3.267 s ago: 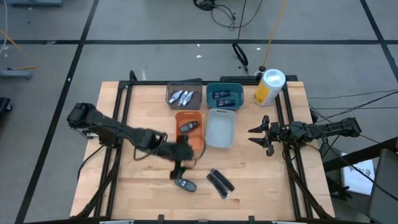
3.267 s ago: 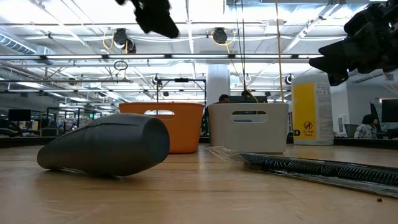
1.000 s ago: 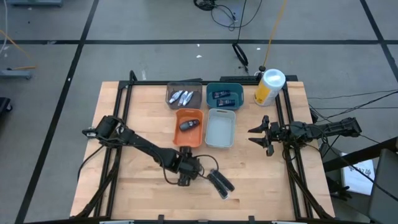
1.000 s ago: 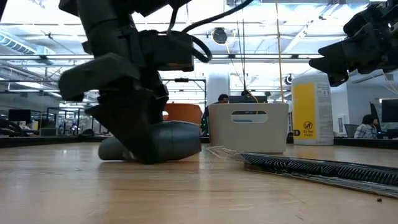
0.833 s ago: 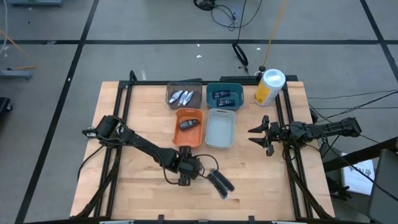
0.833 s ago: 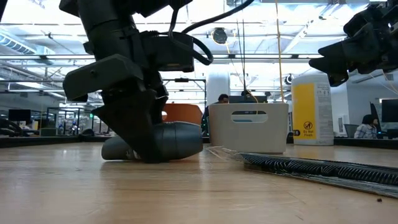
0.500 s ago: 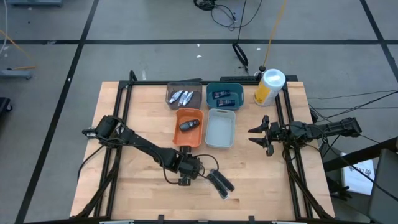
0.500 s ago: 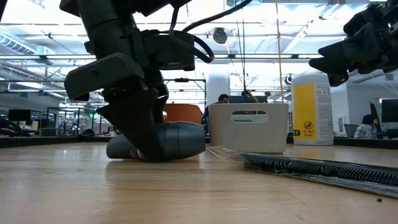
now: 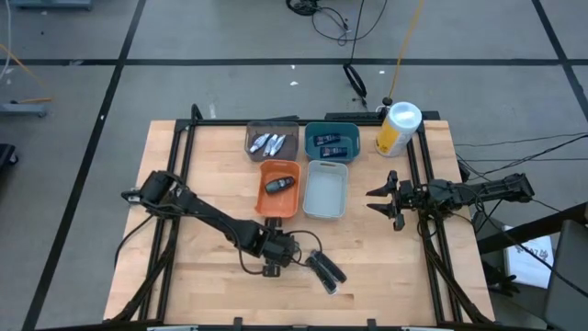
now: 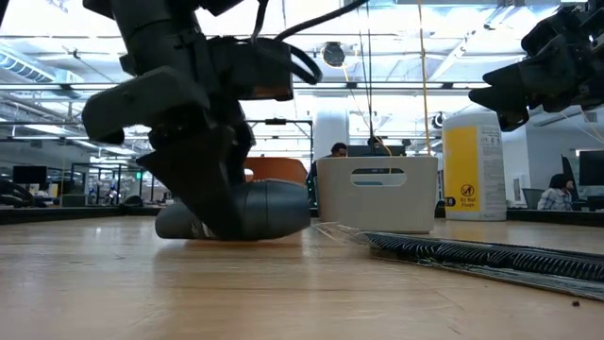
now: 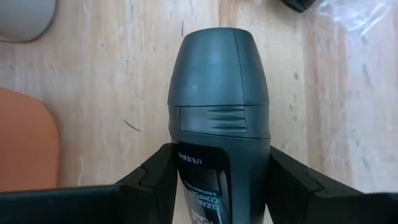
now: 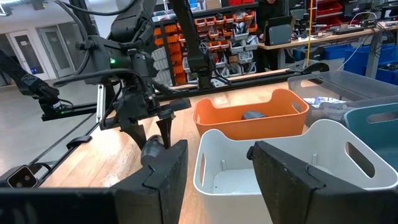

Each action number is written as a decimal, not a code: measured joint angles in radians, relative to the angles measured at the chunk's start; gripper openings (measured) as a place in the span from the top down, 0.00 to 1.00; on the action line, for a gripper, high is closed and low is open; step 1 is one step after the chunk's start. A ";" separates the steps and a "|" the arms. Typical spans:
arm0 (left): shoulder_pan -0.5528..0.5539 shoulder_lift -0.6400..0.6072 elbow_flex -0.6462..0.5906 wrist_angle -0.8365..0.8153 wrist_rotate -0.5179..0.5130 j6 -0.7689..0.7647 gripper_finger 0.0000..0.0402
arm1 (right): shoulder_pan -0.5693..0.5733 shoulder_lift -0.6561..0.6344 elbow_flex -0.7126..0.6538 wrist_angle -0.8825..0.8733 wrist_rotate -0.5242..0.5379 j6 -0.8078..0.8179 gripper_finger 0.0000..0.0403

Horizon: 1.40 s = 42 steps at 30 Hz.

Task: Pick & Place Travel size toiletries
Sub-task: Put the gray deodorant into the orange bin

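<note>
Dark grey plastic, the oval toiletry was seen lying on its side on the wooden counter, clamped across its labelled body between the two fingers of the left tool. Its long axis ran straight out ahead of that tool, the rounded cap pointing away from the wrist and clear of the fingers. The grip was placed on the lower half only, so the cap end was left unsupported.

The orange bin, in which the matching grey oval already lay, was found just behind the held piece, toward the far side of the counter; a short carry up and away from the near edge was judged to be what the next move turned on. The left arm was plainly the nearer one. The right tool was held idle beside the white bin, its fingers standing apart on nothing.

The two slim black bars lay just beside the left tool, near the front edge. From above, the held oval was almost wholly hidden under the tool. In the low view its middle was covered by the fingers, and it was still down on the wood.
</note>
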 joint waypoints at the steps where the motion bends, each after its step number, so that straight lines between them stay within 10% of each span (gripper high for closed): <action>1: 0.000 -0.005 0.000 -0.001 0.001 0.000 0.57 | 0.000 0.000 0.000 0.000 0.000 0.000 0.58; 42: -0.011 -0.333 0.003 -0.088 -0.151 -0.003 0.57 | 0.000 0.023 0.000 0.006 0.001 0.003 0.58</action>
